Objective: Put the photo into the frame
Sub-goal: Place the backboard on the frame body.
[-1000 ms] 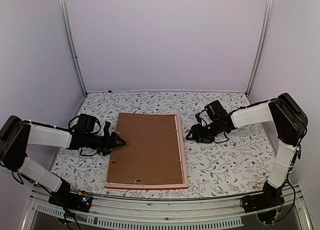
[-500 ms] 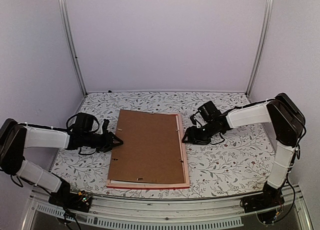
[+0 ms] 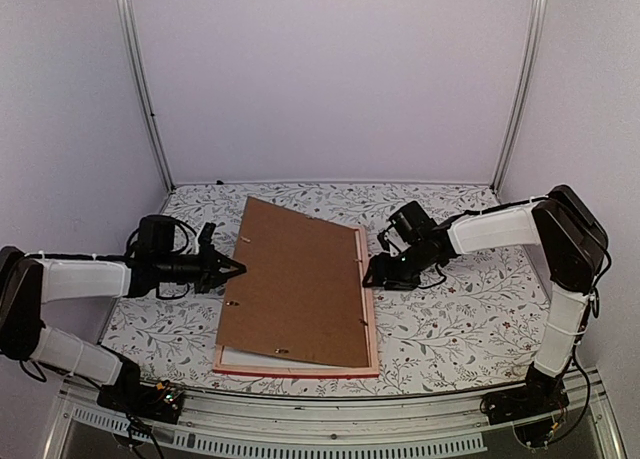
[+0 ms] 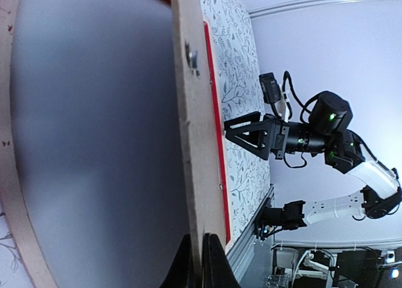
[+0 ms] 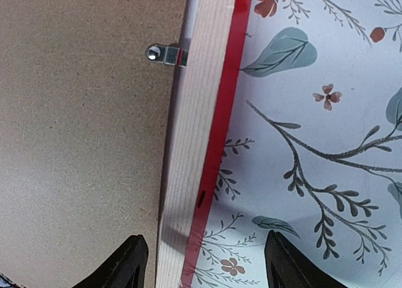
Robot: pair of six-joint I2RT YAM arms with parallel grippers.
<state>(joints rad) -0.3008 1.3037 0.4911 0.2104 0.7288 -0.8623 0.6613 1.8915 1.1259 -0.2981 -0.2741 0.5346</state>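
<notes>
Floral cloth (image 3: 450, 319) under pale-wood frame (image 5: 188, 144); left gripper (image 3: 236, 270) clamps the flat brown backing board (image 3: 295, 289), right gripper (image 3: 370, 277) gapes.

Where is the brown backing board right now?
In the top view's centre, the backing board lies tilted over the frame, its left edge raised in the shut left gripper, its right edge down by the open right gripper.
</notes>
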